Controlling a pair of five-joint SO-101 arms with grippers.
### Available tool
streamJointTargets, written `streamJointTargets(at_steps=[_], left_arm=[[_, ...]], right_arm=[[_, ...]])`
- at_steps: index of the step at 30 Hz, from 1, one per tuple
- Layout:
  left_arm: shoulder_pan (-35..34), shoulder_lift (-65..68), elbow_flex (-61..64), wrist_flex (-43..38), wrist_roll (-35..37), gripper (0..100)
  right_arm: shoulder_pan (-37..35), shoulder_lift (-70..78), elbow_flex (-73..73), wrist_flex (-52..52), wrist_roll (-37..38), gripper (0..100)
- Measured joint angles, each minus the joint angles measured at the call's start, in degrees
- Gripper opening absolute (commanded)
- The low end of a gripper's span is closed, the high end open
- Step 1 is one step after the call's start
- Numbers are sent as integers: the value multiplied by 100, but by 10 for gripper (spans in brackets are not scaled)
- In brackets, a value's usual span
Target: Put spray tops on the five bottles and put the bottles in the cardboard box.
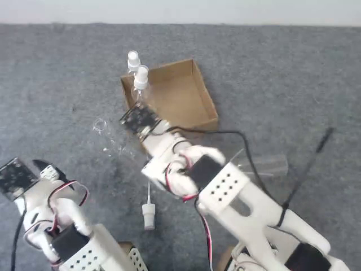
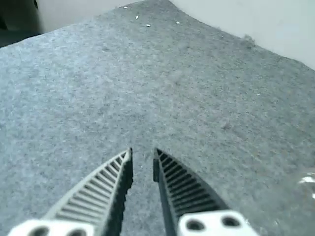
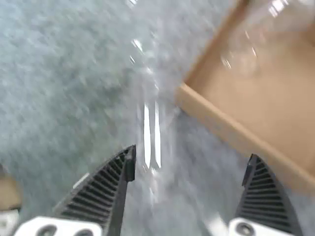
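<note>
Clear plastic bottle (image 3: 150, 130) just beside cardboard box (image 3: 216, 123), looked light and slippery, best pinched mid-body. Right hand (image 3: 192, 155) spread wide over it; left hand (image 2: 142, 151) barely parted, empty.

cardboard box (image 1: 179, 93): brown, open-topped, sat flat. capped bottle (image 1: 133, 61), clear with a white spray top, stood upright just outside the box's 10 o'clock corner. second capped bottle (image 1: 140, 79) stood upright at the box's 9 o'clock wall; inside or outside, couldn't tell. uncapped bottle (image 1: 108, 136), clear, lay on its side at the box's 8 o'clock, mouth toward 11. another clear bottle (image 1: 269, 165) lay at 4 o'clock, well apart. loose spray top (image 1: 148, 213) lay at 6 o'clock, tube pointing to 12.
</note>
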Motion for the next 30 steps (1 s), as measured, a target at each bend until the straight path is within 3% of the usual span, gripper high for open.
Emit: streamJointTargets(at_steps=[6,30], left_arm=[[-26,0,0,0,0,70],[-26,0,0,0,0,70]], right_arm=[[-352,0,413,-1512,-9,286],[-545,2277,422,-5125,-18,285]])
